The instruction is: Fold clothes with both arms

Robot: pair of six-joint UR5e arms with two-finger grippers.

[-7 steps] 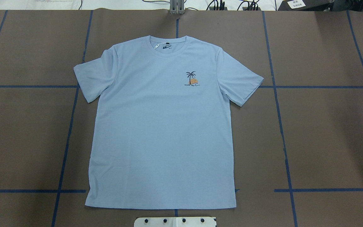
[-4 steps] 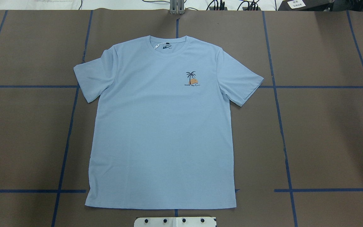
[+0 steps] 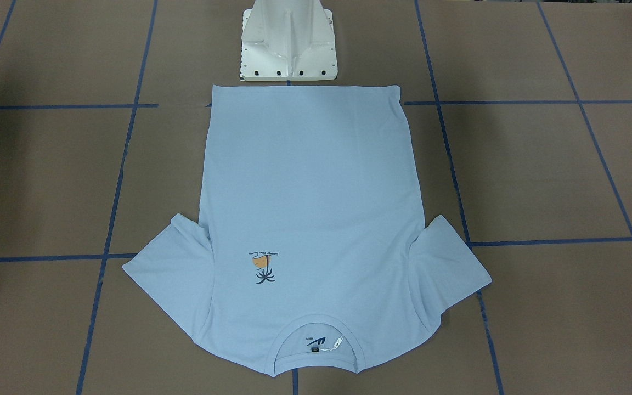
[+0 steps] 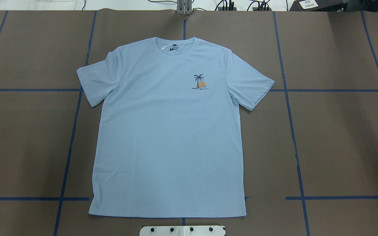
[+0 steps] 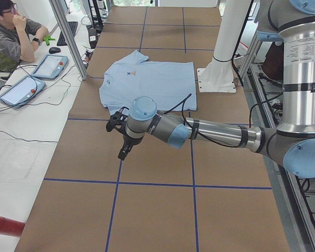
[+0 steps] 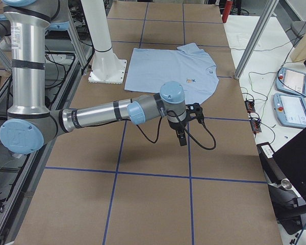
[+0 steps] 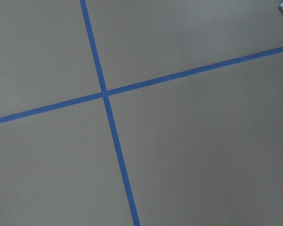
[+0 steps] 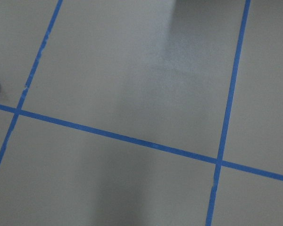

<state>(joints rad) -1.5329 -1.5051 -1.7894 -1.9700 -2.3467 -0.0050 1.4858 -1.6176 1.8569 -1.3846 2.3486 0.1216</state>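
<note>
You'll find the light blue T-shirt spread flat, palm-tree print up, in front of the white pedestal base. Its hem lies just beside the base and its collar on the side farthest from it. The left gripper hangs over brown paper well out to the base's left, apart from the shirt. The right gripper hangs well out to the base's right, likewise apart. You cannot tell from these views whether either claw's fingers are spread or closed.
</note>
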